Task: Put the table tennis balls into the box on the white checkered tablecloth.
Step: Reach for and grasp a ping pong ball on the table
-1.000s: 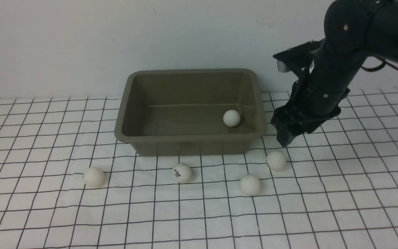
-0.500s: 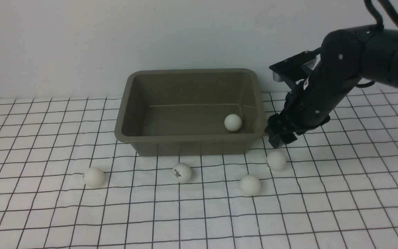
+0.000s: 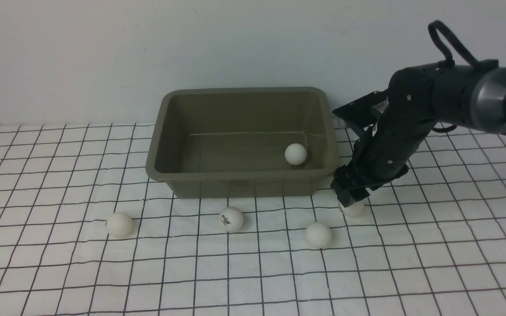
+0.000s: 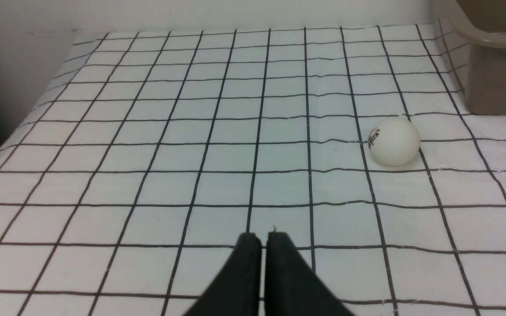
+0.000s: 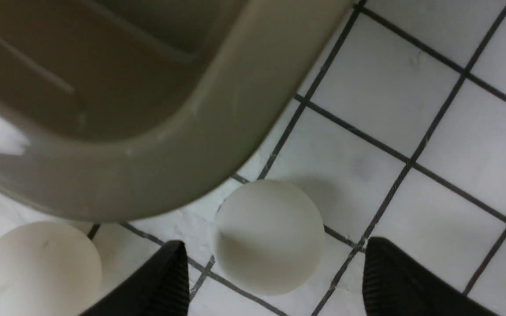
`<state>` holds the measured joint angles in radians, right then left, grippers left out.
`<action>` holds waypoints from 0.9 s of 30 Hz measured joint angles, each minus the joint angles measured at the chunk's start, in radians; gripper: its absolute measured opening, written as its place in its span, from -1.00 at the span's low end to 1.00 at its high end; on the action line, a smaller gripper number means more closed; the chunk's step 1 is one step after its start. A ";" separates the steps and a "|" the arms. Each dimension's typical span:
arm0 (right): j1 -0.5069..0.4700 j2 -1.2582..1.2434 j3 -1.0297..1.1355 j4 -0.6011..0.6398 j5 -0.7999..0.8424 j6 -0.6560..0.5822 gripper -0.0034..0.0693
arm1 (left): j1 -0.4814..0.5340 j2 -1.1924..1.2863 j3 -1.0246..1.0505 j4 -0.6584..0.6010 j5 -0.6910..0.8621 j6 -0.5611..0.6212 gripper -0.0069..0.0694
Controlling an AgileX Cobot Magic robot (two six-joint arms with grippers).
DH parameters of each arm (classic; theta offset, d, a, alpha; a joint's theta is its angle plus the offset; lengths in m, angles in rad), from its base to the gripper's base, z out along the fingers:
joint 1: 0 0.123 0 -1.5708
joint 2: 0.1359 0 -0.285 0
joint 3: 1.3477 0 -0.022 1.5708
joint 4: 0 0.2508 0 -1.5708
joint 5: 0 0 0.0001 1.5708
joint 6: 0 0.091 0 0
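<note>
5 table tennis balls, white and matte, are accounted for as follows.

- 1 ball (image 3: 295,154) lies inside the box (image 3: 235,176), at the right end of its floor, centre of the frame.
- 4 lie on the white checkered tablecloth (image 3: 59,175), below the box in the frame:
  - 1 ball (image 3: 119,225) at lower left.
  - 1 logo-printed ball (image 3: 231,219) at lower centre.
  - 1 plain ball (image 3: 318,235) to the right of that.
  - 1 ball (image 3: 353,209) just off the box's near right corner, partly covered by the right gripper (image 3: 350,199).

Box: olive-grey plastic tub with rounded corners, standing upright on the cloth.

Right gripper (image 5: 275,263): jaws spread wide, with 1 finger on each side of that last ball (image 5: 269,237) and a gap at both sides. A neighbouring ball (image 5: 37,267) lies beside 1 finger, and the box rim (image 5: 218,123) is close by.

Left gripper (image 4: 262,240): outside the front frame. Its fingers are pressed together and hold nothing. It sits over the cloth, well apart from a printed ball (image 4: 393,141) lying near a box corner (image 4: 490,35).
</note>
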<state>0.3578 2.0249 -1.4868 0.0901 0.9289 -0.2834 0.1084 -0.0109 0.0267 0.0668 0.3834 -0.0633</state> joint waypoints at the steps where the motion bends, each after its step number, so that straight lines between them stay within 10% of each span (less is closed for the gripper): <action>1: 0.000 0.006 0.000 0.009 -0.001 -0.011 0.41 | 0.000 0.000 0.000 0.000 0.000 0.000 -0.82; 19: 0.000 0.063 0.000 0.031 -0.029 -0.023 0.08 | 0.000 0.000 0.000 0.000 0.000 0.000 -0.82; 27: 0.000 0.050 -0.002 -0.221 0.080 0.140 0.08 | 0.000 0.000 0.000 0.000 0.000 0.000 -0.82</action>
<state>0.3578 2.0752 -1.4887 -0.1310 1.0086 -0.1432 0.1084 -0.0109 0.0267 0.0668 0.3834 -0.0633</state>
